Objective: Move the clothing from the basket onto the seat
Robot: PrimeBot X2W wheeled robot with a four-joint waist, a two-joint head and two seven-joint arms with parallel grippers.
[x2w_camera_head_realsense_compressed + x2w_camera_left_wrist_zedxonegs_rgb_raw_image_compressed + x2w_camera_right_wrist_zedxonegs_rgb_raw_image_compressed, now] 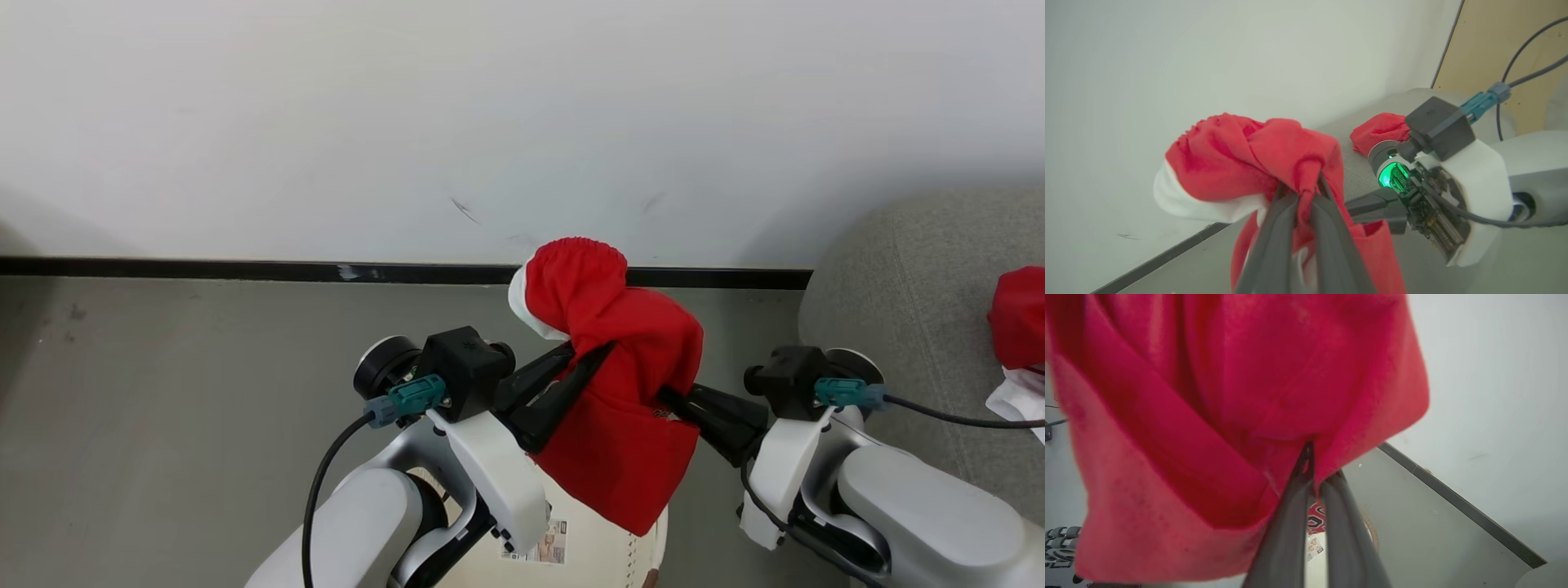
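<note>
Both grippers are clenched on the same red garment (616, 367), which hangs in the air between them, directly over the basket (600, 543). The left gripper (586, 353) pinches a bunched fold high on the cloth. The right gripper (665, 397) bites into its right side lower down, fingertips buried in the fabric. The garment touches neither the basket nor the sofa (906, 278) off to the right. A second red garment (1019, 314), white showing beneath it, lies on the sofa's seat, in from its rounded end. Behind runs a black skirting strip (204, 269) under a pale wall. A label sticker (543, 543) sits on the basket's floor. The left wrist view adds a white panel (1180, 204) on the held garment's far side. The right wrist view shows its two fingers pressed together on a fold.
</note>
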